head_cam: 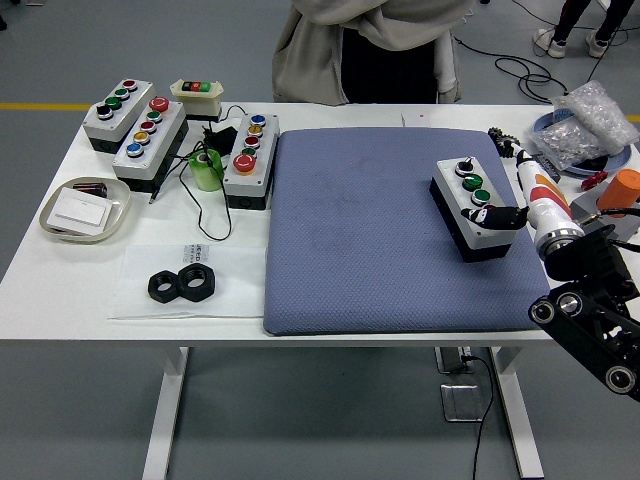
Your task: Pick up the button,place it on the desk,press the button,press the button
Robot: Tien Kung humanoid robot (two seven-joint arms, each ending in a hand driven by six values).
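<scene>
- While the button box (472, 205) sits on the right part of the blue mat (370, 240), the right hand (500, 216) lies at its near-right side, fingers on the box's top — so the box is just left and slightly far of the wrist.
- Its long axis runs from far-left to near-right, with the row of buttons (471, 181) — a black one, then green ones — stepping along that line towards the hand.
- Reaching in from the right edge, the right arm (590, 300) points its white-and-orange forearm far-left, nearly along the box's length.
- Dark fingers extend over the box's near end; whether they press a button or merely rest on the lid I cannot tell, and they appear held together rather than spread.
- No left arm shows, so the right hand is the only one within reach.
- Other button boxes (150, 135) stand well apart at the far left of the table (60, 290).
- A person (370, 45) stands at the far side, hands off the table.
</scene>
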